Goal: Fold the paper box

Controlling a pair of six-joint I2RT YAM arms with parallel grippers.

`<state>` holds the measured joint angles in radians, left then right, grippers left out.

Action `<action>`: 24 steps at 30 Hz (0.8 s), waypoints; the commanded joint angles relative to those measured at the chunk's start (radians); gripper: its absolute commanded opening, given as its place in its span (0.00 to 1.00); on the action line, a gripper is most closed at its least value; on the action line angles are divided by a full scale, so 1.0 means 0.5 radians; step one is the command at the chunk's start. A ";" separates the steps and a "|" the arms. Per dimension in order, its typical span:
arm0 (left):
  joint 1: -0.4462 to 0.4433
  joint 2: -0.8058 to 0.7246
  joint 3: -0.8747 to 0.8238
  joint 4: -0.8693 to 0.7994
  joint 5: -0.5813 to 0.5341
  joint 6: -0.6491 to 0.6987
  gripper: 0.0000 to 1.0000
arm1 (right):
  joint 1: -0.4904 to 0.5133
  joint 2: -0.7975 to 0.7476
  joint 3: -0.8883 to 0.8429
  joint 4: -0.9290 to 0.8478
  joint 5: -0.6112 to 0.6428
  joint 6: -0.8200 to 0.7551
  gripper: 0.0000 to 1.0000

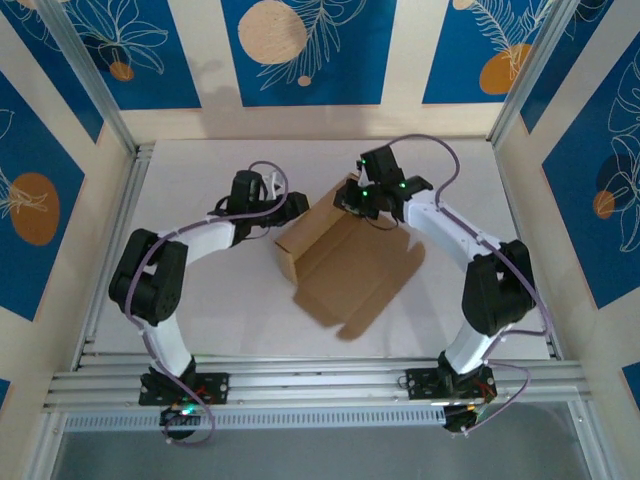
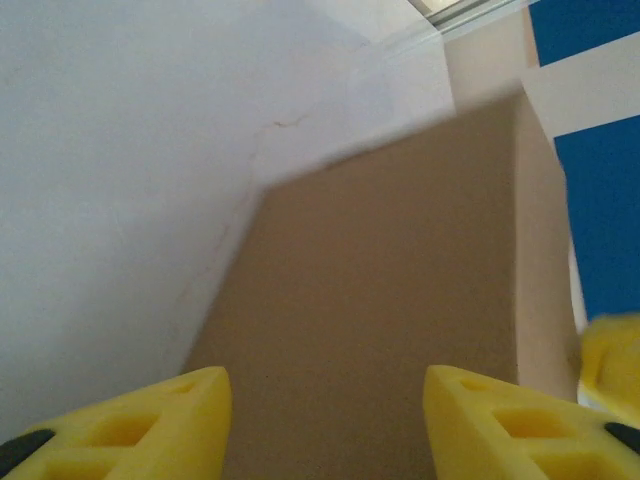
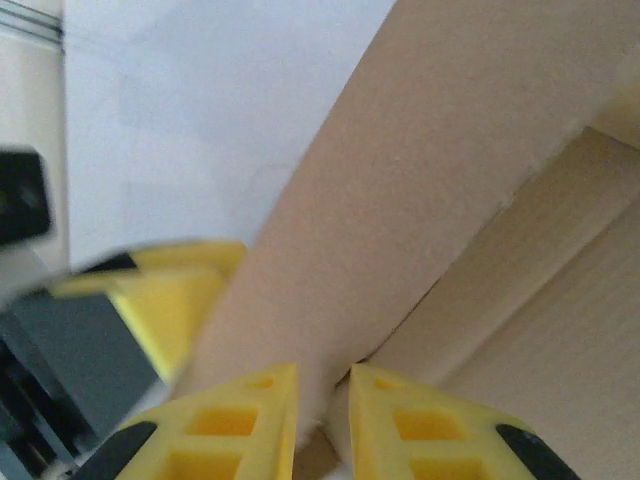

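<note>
The paper box [image 1: 350, 265] is a brown cardboard mailer in mid-table, partly formed, with its lid flap lying open toward the near side. My right gripper [image 1: 362, 203] is at the box's back edge. In the right wrist view its yellow fingers [image 3: 322, 372] are shut on the edge of an upright cardboard wall [image 3: 420, 170]. My left gripper [image 1: 297, 205] is at the box's back left side. Its yellow fingers [image 2: 325, 385] stand wide apart, open, facing a flat cardboard panel [image 2: 400, 250] with nothing between them. The two grippers are close together across that wall.
The white table [image 1: 200, 170] is boxed in by beige and blue patterned panels on three sides. Aluminium rails [image 1: 320, 385] run along the near edge where both arm bases are bolted. Bare table lies left of and behind the box.
</note>
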<state>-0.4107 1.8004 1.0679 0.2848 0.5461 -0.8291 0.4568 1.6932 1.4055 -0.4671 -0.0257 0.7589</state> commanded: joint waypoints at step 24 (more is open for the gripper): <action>0.069 -1.010 -0.547 -0.483 -0.761 0.067 0.59 | 0.012 0.198 0.357 -0.316 0.023 -0.742 0.76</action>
<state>-0.4088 1.3468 0.8238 0.1444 0.1913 -0.8429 0.4881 1.8317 1.6417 -0.5949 -0.0322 0.4477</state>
